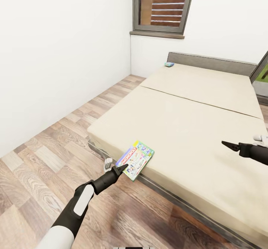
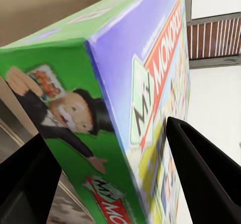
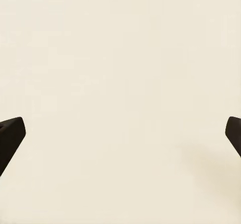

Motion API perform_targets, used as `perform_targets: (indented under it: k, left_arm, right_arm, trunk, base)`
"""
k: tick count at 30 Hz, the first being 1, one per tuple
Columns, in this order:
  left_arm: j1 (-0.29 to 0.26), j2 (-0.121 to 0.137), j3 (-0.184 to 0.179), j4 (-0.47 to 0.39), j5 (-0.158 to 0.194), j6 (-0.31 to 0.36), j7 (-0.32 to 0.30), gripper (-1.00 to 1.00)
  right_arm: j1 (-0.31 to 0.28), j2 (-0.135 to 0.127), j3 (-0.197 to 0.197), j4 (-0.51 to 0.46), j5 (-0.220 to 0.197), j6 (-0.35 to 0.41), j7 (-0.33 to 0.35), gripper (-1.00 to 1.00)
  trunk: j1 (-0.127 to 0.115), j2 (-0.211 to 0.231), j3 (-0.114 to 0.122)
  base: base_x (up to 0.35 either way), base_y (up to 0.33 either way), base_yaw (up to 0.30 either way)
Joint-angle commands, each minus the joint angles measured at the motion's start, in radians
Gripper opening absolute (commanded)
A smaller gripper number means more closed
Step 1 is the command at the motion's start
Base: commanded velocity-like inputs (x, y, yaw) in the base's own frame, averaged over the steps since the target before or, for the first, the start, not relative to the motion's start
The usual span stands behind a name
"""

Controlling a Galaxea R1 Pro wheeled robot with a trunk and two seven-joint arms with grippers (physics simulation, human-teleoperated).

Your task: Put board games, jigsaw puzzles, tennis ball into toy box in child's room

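Green-edged board game [image 2: 115, 108] sits between left fingers [image 2: 201, 174]; right fingers [image 3: 10, 138] spread wide.

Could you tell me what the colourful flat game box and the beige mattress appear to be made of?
The colourful flat game box looks like glossy printed cardboard: sharp folded edges, cartoon artwork across cover and side. The beige mattress looks like matte fabric, plain and unshiny with one seam; the render leaves the weave unclear.

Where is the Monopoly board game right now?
In the head view, the Monopoly board game lies on the near corner of the bed, overhanging its edge, with the left gripper at it.
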Motion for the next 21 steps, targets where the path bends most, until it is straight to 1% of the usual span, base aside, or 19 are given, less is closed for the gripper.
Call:
perform_targets:
  k: [1,10,14,21]
  left_arm:
    - [0.001,-0.001,0.0,0.001,-0.025,0.001,0.002,-1.0]
    - [0.006,-0.002,-0.001,-0.01,-0.024,0.007,0.001,-1.0]
    - [0.015,-0.001,-0.001,-0.028,-0.023,0.016,-0.002,-1.0]
    - [0.052,0.004,0.001,-0.07,-0.02,0.027,-0.004,-1.0]
  right_arm:
    - [-0.001,0.0,-0.001,0.0,-0.007,0.008,0.0,1.0]
    - [0.001,0.0,-0.001,0.0,-0.007,0.007,0.005,1.0]
    - [0.0,-0.001,-0.001,0.0,-0.007,0.008,0.006,1.0]
    - [0.0,-0.002,-0.001,0.0,-0.007,0.008,0.019,1.0]
  trunk:
    - [0.0,0.0,-0.001]
    - [0.0,0.0,-0.001]
    - [0.0,0.0,-0.001]
    - [0.0,0.0,-0.001]
  base:
    - [0.0,0.0,0.0]
    - [0.0,0.0,0.0]
    - [0.0,0.0,0.0]
    - [0.0,0.0,0.013]
